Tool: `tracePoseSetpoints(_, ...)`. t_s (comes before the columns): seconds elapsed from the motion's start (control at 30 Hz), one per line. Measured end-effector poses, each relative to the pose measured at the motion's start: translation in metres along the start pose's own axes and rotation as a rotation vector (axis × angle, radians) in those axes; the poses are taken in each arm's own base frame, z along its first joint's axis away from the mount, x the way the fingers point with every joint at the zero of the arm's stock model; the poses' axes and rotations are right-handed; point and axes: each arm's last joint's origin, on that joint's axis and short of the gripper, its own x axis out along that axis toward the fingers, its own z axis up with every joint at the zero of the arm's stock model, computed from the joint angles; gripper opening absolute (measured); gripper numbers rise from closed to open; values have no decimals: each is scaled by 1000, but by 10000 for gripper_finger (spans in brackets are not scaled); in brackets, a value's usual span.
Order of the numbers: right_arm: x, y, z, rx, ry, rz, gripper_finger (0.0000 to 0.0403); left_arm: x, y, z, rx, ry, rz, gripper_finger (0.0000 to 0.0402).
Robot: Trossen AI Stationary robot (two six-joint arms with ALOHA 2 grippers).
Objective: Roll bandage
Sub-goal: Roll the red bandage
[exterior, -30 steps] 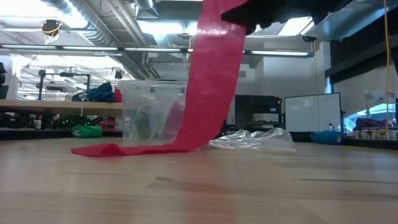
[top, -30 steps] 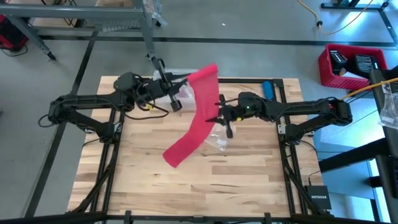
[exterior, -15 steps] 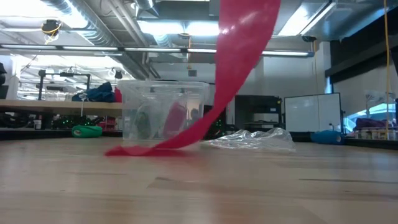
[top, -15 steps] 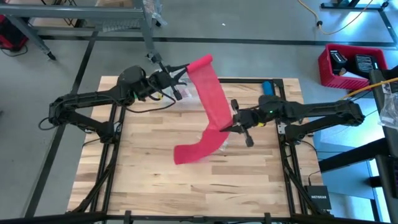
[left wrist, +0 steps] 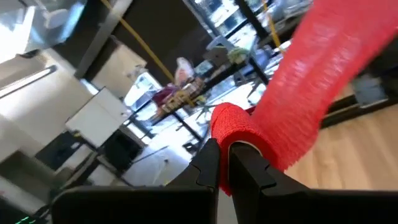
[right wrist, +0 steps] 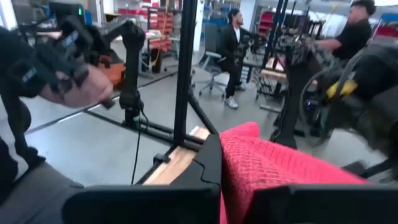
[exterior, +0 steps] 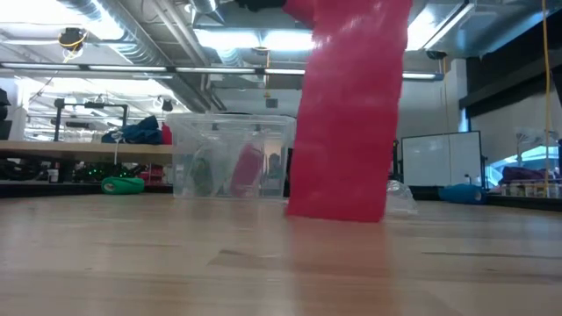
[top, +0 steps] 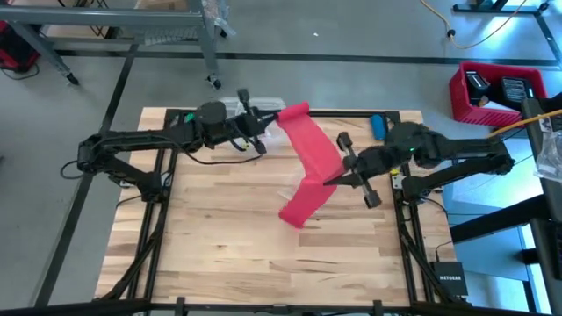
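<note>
Hanging as a broad, soft red-pink strip, the bandage [exterior: 347,114] is seen nearest in the low view, its lower end resting on the pale wooden table [exterior: 176,263]. Its surface is finely woven and a little stretched. The middle of the strip is clamped by the right gripper [top: 344,174], whose fingers are closed on the fabric. The upper end is pinched by the closed left gripper [top: 262,127], above the far edge. Behind, a clear plastic box [exterior: 230,156] is standing.
</note>
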Motion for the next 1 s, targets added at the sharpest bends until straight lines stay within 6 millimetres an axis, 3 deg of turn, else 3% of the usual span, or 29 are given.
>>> tracePoseSetpoints(0.4, -7, -8, 47, -110, -114, -122, 2, 10, -45, -5, 6, -26, -206, 13)
tracePoseSetpoints(0.63, -7, -15, 64, -172, -104, -302, 4, 13, -75, -4, 46, -8, -307, 13)
tracePoseSetpoints(0.83, -24, -19, 83, -261, -111, -515, 4, 7, -85, 0, 47, -2, -367, 13)
tracePoseSetpoints(1.0, -36, -18, 96, -282, -102, -552, 5, 6, -87, 2, 42, -4, -372, 13)
